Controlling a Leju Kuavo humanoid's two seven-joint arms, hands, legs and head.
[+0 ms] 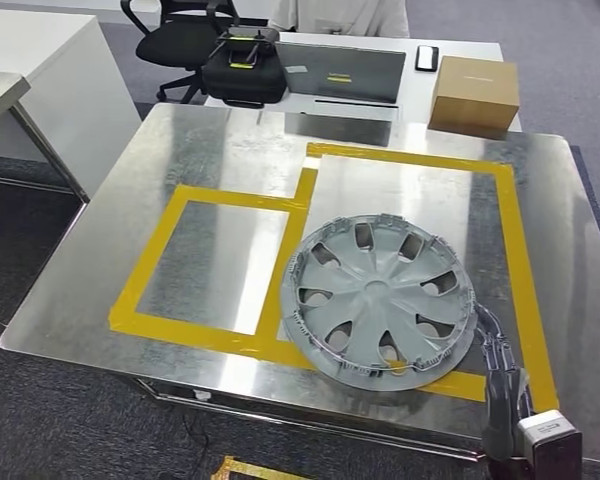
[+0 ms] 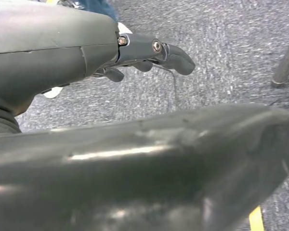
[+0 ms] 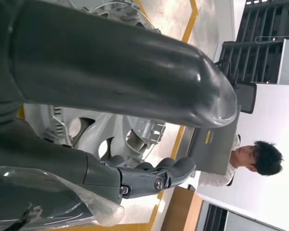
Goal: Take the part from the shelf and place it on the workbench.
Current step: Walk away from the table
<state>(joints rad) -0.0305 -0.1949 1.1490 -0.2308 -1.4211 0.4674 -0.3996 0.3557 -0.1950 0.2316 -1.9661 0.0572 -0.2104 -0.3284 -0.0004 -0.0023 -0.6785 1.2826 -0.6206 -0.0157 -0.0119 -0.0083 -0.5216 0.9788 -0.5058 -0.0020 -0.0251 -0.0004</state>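
Observation:
The part is a grey hubcap [image 1: 378, 300] lying flat on the steel workbench [image 1: 229, 150], across the near edge of the yellow tape outline [image 1: 206, 195]. My right hand [image 1: 501, 370] comes in at the bench's near right corner, with its dark fingers stretched along the hubcap's right rim. In the right wrist view the hubcap [image 3: 99, 130] shows between the thick thumb and the straight fingers [image 3: 150, 175], and nothing is pinched between them. My left hand [image 2: 99, 53] hangs over grey carpet with its fingers loosely spread and holds nothing.
Behind the bench, a white table carries a cardboard box [image 1: 474, 95], a grey laptop [image 1: 342, 72], a black bag [image 1: 244, 65] and a phone [image 1: 426, 57]. An office chair [image 1: 176, 40] stands at the back left. A person [image 3: 256, 159] sits beyond the table.

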